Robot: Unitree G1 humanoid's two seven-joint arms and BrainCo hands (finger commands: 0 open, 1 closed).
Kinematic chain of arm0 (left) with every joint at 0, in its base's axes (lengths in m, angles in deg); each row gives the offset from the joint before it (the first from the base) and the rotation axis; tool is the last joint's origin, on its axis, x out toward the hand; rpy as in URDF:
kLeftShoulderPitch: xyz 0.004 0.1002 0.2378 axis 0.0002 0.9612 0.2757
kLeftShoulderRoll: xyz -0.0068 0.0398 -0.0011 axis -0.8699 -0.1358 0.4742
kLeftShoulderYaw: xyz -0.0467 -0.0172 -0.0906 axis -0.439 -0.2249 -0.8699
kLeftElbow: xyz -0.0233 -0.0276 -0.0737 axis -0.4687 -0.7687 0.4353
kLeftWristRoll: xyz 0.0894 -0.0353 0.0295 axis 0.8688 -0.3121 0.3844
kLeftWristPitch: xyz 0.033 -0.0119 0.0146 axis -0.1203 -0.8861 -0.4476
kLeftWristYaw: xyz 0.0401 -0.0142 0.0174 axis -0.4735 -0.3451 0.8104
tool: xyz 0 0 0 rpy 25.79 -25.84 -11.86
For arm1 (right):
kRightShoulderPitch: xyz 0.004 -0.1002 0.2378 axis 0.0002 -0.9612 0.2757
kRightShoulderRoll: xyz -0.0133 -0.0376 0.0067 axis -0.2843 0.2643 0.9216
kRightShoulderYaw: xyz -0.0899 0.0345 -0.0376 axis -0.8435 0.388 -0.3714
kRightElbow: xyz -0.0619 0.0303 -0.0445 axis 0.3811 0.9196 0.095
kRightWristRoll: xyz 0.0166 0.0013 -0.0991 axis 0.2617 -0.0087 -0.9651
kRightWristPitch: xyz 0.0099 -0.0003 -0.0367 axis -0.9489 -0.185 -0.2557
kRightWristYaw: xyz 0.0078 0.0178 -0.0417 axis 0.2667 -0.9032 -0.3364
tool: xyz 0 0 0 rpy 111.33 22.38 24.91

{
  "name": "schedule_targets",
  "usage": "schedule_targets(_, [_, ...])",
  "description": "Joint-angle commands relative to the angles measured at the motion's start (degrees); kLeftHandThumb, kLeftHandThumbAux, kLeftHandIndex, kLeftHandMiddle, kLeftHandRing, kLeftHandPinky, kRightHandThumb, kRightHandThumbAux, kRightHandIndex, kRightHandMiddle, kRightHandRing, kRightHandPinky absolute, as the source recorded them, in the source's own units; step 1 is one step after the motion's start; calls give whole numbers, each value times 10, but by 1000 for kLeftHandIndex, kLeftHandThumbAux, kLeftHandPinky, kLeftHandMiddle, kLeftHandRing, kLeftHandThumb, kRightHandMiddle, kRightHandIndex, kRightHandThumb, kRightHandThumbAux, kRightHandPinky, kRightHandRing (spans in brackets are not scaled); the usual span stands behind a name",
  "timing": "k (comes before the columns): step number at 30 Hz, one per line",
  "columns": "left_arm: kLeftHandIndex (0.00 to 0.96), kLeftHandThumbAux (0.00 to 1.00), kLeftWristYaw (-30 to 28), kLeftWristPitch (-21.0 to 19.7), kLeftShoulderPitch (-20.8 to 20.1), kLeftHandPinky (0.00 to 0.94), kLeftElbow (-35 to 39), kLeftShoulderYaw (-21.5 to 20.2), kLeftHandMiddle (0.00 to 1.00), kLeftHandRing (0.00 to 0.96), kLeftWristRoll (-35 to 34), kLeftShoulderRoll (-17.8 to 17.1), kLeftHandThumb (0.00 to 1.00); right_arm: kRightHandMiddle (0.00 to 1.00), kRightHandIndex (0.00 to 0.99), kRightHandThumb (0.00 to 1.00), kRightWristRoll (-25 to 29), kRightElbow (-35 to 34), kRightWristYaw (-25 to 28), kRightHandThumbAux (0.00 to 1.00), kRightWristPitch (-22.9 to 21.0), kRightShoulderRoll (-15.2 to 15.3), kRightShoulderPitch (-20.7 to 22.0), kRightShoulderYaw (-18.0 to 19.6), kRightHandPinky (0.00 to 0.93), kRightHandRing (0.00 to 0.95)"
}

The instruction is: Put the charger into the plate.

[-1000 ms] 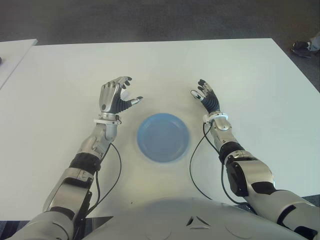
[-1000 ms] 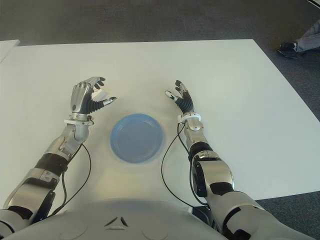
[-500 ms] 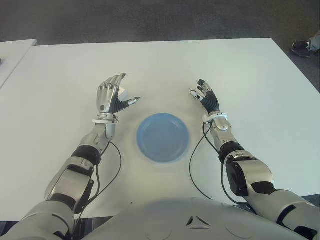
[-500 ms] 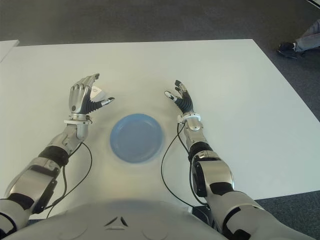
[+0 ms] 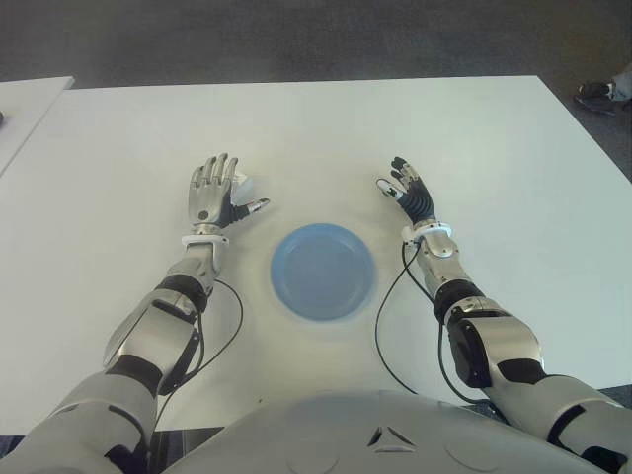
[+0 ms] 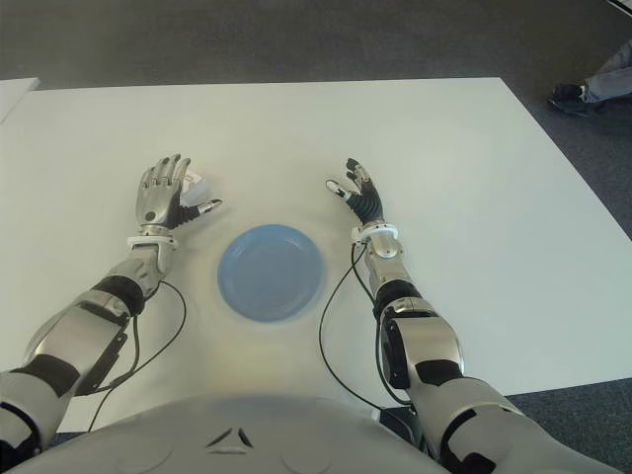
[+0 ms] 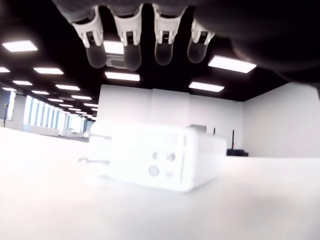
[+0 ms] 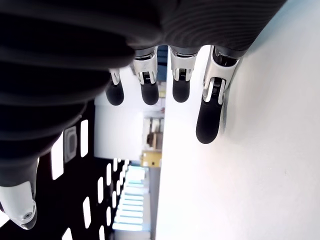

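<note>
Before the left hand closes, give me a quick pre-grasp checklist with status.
1. Charger lying free on the table, not held: ok.
2. Left hand open, fingers spread above the charger: ok.
3. Left hand over the charger, which shows only partly past the hand in the eye views: ok, exact contact cannot tell.
4. Plate empty and clear to receive it: ok.
5. Path from charger to plate free of other things: ok.
6. Right hand open, holding nothing, beside the plate on its right, out of the way: ok.
</note>
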Motion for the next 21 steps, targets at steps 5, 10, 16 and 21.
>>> schedule_targets(5, [0, 184, -34, -27, -21, 0, -9, 15, 0, 0, -13, 3, 312, 35, 0, 98, -13, 39, 8, 610, -40, -10, -55, -7, 0, 3])
schedule_targets(10, [0, 184, -56, -41, -31, 0, -17, 21, 0, 0, -19, 1, 293, 43, 0, 98, -15, 40, 7, 609, -40, -11, -55, -8, 0, 10])
schedule_targets(16, [0, 191, -88, -59, -41, 0, -30, 27, 0, 0, -24, 1, 280, 48, 0, 97, -13, 40, 9, 612, -38, -12, -56, -6, 0, 15])
schedule_targets(21, [0, 204, -118, -75, -46, 0, -33, 28, 0, 0, -30, 4, 265, 54, 0, 97, -11, 40, 11, 620, -32, -12, -59, -4, 0, 21])
